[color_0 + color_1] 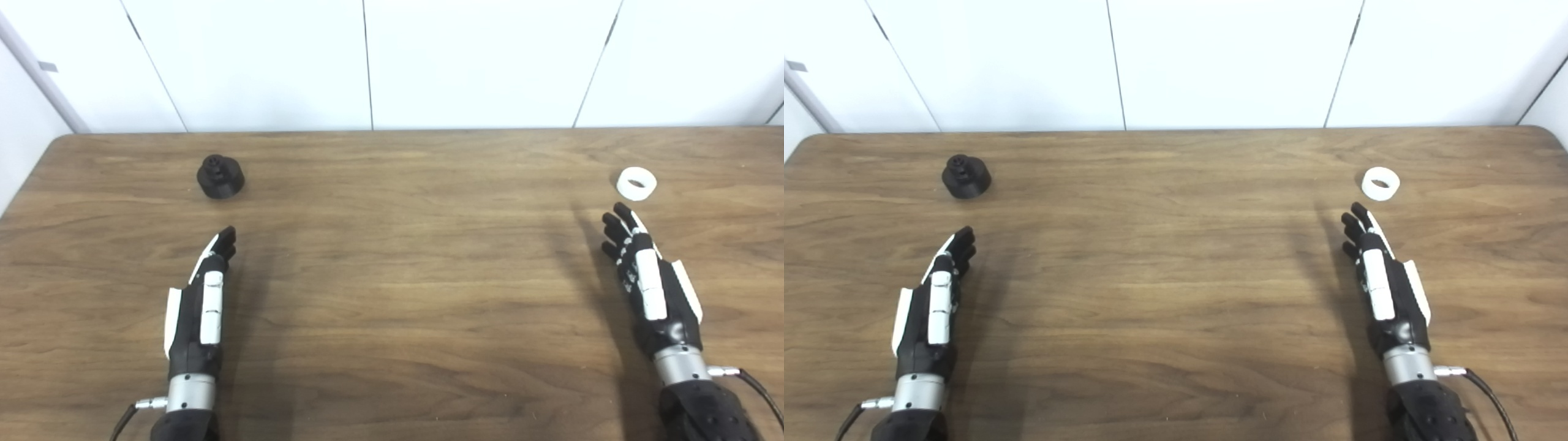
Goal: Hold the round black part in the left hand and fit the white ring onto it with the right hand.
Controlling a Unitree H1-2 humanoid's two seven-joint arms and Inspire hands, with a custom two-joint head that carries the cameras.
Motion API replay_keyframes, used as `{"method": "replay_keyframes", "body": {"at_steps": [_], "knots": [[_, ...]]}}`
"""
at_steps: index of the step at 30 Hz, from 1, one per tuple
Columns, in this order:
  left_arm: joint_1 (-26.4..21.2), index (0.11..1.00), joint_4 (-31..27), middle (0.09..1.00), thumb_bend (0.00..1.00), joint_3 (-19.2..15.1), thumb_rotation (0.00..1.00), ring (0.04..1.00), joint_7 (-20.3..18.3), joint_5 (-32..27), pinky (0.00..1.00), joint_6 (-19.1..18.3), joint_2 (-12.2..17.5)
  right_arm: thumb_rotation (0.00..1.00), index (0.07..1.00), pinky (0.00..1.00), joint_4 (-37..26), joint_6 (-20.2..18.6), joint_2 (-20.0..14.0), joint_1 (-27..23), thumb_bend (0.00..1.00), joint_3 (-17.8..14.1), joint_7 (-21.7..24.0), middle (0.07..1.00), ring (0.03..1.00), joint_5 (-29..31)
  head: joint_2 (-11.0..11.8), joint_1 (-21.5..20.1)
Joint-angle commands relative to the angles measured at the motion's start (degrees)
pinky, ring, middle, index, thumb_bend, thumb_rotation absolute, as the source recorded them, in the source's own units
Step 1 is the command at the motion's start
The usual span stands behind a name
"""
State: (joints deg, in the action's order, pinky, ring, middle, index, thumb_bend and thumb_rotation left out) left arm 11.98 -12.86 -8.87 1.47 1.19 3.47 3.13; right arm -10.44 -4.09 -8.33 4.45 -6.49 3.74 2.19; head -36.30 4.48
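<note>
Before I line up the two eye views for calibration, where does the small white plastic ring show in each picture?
Left eye view: the small white plastic ring lies on the wooden table at far right, just beyond the right hand.
Right eye view: the ring sits further left in the picture, again just beyond the right hand.
Shared landmark: the round black part at the table's far left.

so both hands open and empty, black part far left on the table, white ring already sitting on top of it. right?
Not quite. The white ring is not on the round black part; it lies by itself at the far right of the table, just beyond the right hand, as the left eye view shows. Otherwise correct: the left hand and right hand are open and empty.
</note>
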Motion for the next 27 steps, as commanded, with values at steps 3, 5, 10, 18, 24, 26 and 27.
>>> {"method": "replay_keyframes", "body": {"at_steps": [3, 5, 10, 18, 24, 26, 27], "knots": [[1.08, 0.917, -1.0, 0.938, 0.46, -0.15, 1.0, 0.94, 0.37, 0.29, 0.98, 2.49, 0.56, 1.0, 0.943, 1.0, -0.96, -0.87, -0.07, -0.42, 0.52, 0.18, -0.45, 0.93, 0.949, -0.31, -0.02, 0.03], [1.08, 0.912, -1.15, 0.934, 0.45, -0.16, 1.0, 0.936, 0.38, 0.3, 0.98, 2.26, 0.51, 1.0, 0.94, 0.99, -1.07, -0.79, -0.03, -0.37, 0.51, 0.22, -0.56, 0.923, 0.938, -0.5, -0.02, 0.03], [1.19, 0.916, -1.15, 0.941, 0.47, -0.06, 1.0, 0.942, 0.18, 0.48, 0.98, 2.22, 0.74, 1.0, 0.938, 0.99, -0.94, -0.79, -0.05, -0.3, 0.51, 0.14, -0.54, 0.921, 0.939, -0.13, 1.02, 0.71], [1.7, 0.917, 0.86, 0.941, 0.47, 0.92, 0.96, 0.946, -0.08, 0.66, 0.97, 4.62, 0.13, 1.0, 0.947, 1.0, 1.16, 1.44, -0.96, 0.4, 0.51, 0.1, 0.25, 0.93, 0.952, 0.03, 7.2, 7.94], [2.36, 0.913, 1.25, 0.94, 0.51, 1.98, 0.98, 0.948, 1.09, 3.37, 0.96, 5.03, -0.84, 1.0, 0.954, 1.0, 4.59, 4.06, -1.95, 0.26, 0.53, 0.08, 1.06, 0.934, 0.953, 0.05, 9.96, 11.46], [2.28, 0.903, 1.81, 0.929, 0.5, 2.18, 0.98, 0.937, 1.72, 4.35, 0.95, 5.68, -1.29, 1.0, 0.959, 1.0, 5.29, 4.38, -2.16, 0.14, 0.52, -0.06, 1.43, 0.938, 0.961, 0.72, 10.56, 12.33], [2.28, 0.902, 2.03, 0.928, 0.5, 2.32, 0.98, 0.936, 1.93, 4.75, 0.95, 5.7, -1.47, 1.0, 0.965, 1.0, 5.56, 4.75, -2.27, 0.08, 0.51, -0.12, 1.67, 0.945, 0.967, 1.15, 10.93, 13.0]]}}
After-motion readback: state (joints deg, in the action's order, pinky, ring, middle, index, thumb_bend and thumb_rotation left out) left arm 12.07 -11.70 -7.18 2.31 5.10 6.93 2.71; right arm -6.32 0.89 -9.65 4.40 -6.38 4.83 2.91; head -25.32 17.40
